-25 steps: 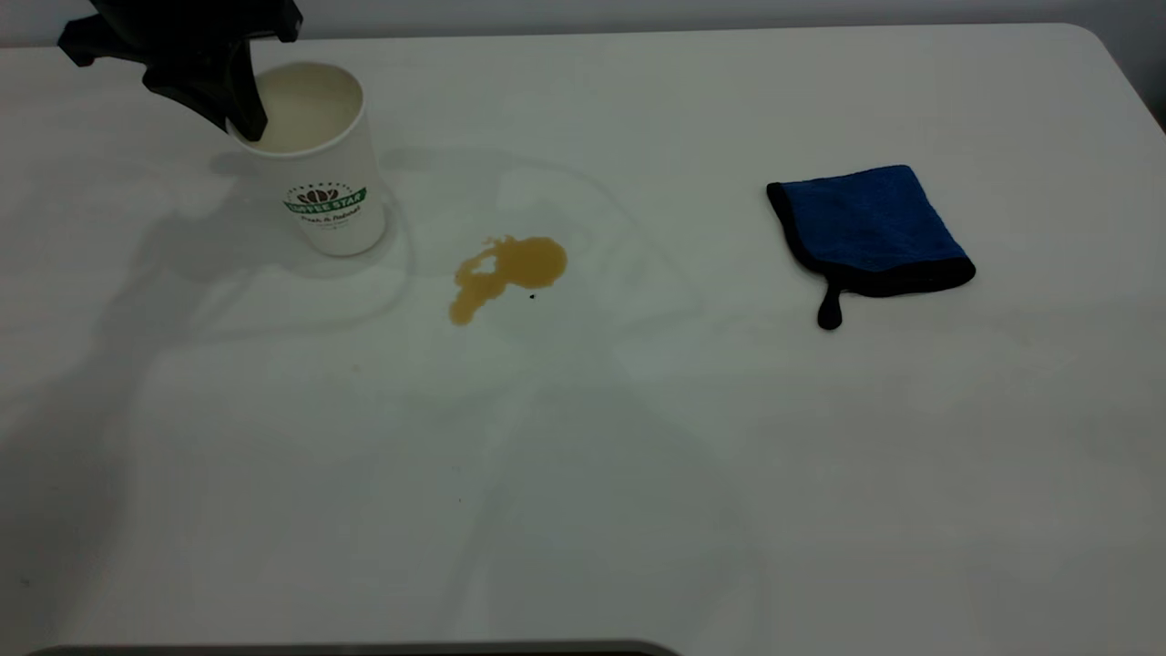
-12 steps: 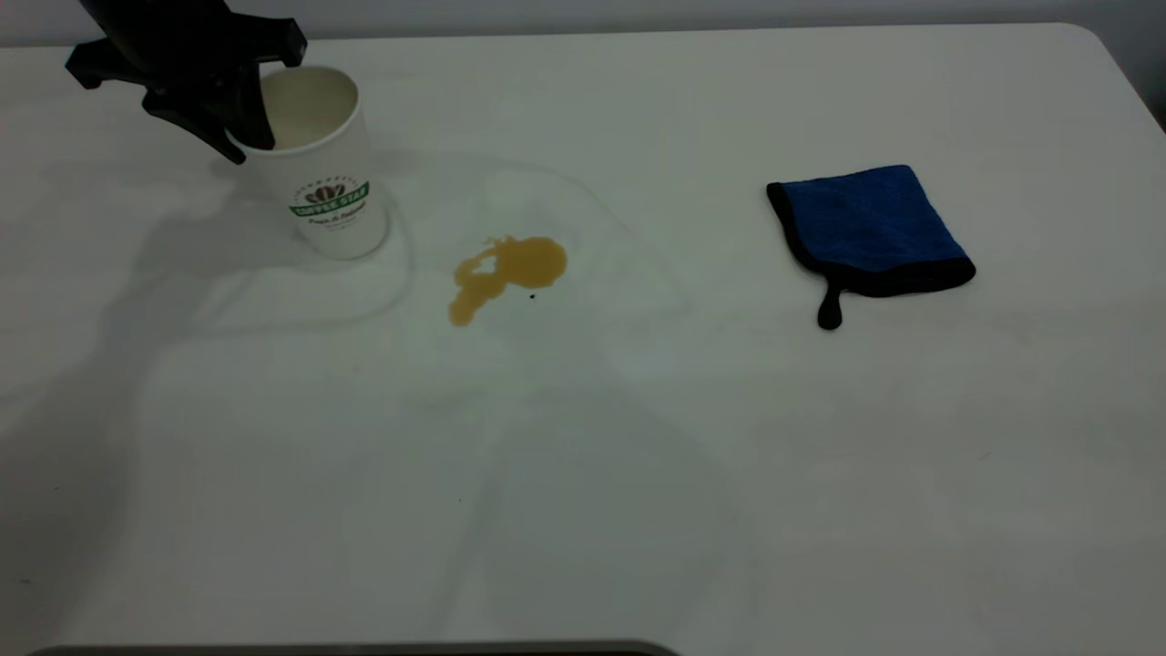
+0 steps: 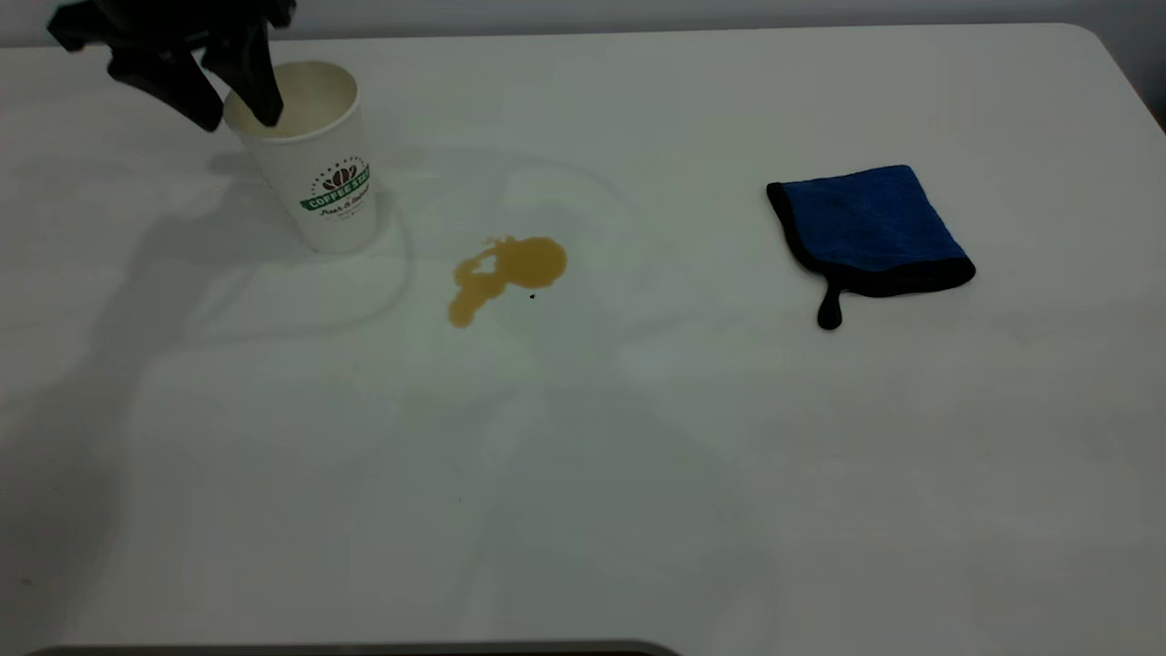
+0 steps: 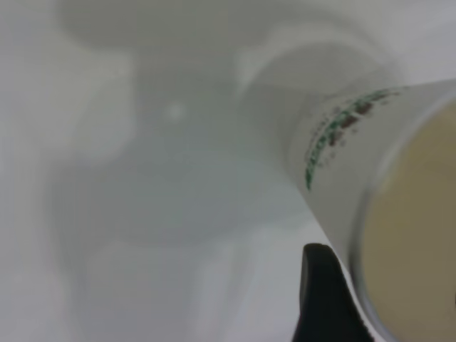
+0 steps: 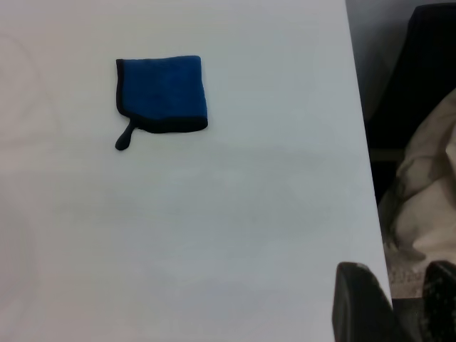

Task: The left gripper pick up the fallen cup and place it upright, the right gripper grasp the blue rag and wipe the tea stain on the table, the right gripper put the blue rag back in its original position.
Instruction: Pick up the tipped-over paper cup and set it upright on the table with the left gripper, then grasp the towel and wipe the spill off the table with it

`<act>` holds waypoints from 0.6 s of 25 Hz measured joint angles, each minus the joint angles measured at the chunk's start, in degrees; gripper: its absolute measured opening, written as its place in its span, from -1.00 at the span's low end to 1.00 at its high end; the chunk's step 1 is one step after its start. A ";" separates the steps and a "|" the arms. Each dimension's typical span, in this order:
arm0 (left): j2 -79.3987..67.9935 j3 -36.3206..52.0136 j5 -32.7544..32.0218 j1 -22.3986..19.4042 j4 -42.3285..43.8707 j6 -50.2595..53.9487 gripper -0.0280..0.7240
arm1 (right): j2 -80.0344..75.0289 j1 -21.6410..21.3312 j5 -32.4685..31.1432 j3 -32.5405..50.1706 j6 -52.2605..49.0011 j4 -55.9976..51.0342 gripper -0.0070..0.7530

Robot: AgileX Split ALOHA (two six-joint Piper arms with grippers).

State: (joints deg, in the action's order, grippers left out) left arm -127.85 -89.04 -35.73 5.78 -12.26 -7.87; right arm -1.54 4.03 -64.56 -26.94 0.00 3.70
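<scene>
left gripper (image 3: 241, 114) straddling rim | cup (image 3: 314, 155) upright | right gripper (image 5: 395, 299) off-table

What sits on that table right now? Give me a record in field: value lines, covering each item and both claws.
cup: standing on its base at the far left, mouth up, logo facing the camera
left claw: at the cup's rim
stain: amber puddle right of the cup, unwiped
rag: lying flat at the right, untouched
right claw: open, off past the table edge, well clear of the rag
</scene>
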 joint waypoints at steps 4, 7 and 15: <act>4.53 0.00 -4.84 0.00 0.61 -0.12 0.35 | 0.00 0.00 0.00 0.00 0.00 0.00 -0.35; 10.09 0.00 -11.52 0.00 2.04 -0.12 0.35 | 0.00 0.00 0.00 0.00 -0.33 0.00 -0.35; 27.77 0.08 -31.06 0.00 3.31 0.97 0.35 | 0.00 0.00 0.00 0.00 -0.33 0.00 -0.35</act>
State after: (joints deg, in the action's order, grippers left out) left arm -100.09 -88.96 -66.79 5.78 -8.95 -6.90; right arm -1.54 4.03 -64.56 -26.94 -0.33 3.70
